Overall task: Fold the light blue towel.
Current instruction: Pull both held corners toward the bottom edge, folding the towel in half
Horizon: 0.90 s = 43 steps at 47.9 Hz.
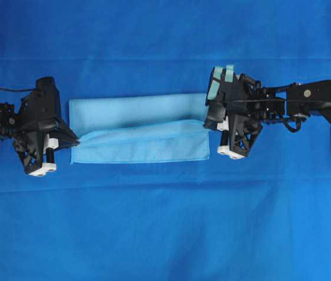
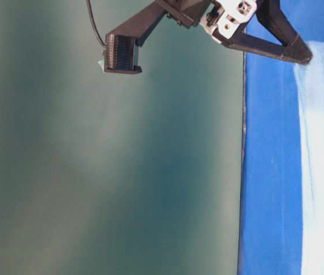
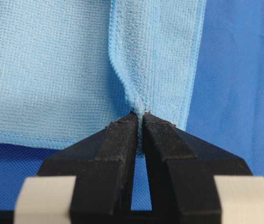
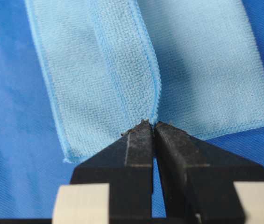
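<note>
First fold nearly laid: my left hand and right hand, both pinched shut on the towel, carry its edge across; release remains.

Royal-blue cloth across the surface

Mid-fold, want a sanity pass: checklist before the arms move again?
1. Left gripper pinching the light blue towel hem: ok, shut on the edge.
2. Right gripper pinching the opposite edge: ok, shut on it.
3. Folded flap reaching the near hem: not ok, it covers only part and the far strip stays single.
4. Flap edge straight between grips: ok, it runs nearly straight in the overhead view.
5. Royal-blue cloth under the towel flat: ok.
6. Only one layer pinched: cannot tell.
</note>
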Each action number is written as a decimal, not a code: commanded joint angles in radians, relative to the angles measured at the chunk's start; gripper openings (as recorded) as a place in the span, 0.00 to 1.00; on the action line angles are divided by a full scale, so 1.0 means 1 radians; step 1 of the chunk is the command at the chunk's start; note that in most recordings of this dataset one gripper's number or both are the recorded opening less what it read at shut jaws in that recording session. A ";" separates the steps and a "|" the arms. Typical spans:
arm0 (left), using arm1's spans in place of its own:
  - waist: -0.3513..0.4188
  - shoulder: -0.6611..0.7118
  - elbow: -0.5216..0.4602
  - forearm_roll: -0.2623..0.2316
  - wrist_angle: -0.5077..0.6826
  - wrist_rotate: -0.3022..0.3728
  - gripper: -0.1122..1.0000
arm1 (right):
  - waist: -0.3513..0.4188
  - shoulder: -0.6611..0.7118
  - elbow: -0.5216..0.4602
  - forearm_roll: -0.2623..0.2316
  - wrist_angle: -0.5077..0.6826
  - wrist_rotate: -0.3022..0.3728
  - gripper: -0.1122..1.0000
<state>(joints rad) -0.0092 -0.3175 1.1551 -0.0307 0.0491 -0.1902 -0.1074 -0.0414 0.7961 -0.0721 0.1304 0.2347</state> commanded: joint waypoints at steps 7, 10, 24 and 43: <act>-0.005 0.023 0.005 0.000 -0.017 0.000 0.12 | 0.000 0.017 -0.003 0.003 -0.026 0.014 0.13; -0.005 0.029 0.009 0.000 -0.028 0.000 0.12 | 0.000 0.028 -0.006 0.003 -0.032 0.014 0.13; -0.005 0.035 0.009 0.000 -0.083 0.000 0.15 | 0.009 0.038 -0.012 0.011 -0.046 0.015 0.19; -0.012 -0.094 0.014 0.000 -0.020 0.003 0.78 | 0.071 -0.081 -0.008 0.003 0.000 0.006 0.63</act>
<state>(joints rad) -0.0169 -0.3636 1.1735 -0.0291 0.0138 -0.1948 -0.0430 -0.0675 0.7977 -0.0629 0.1258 0.2439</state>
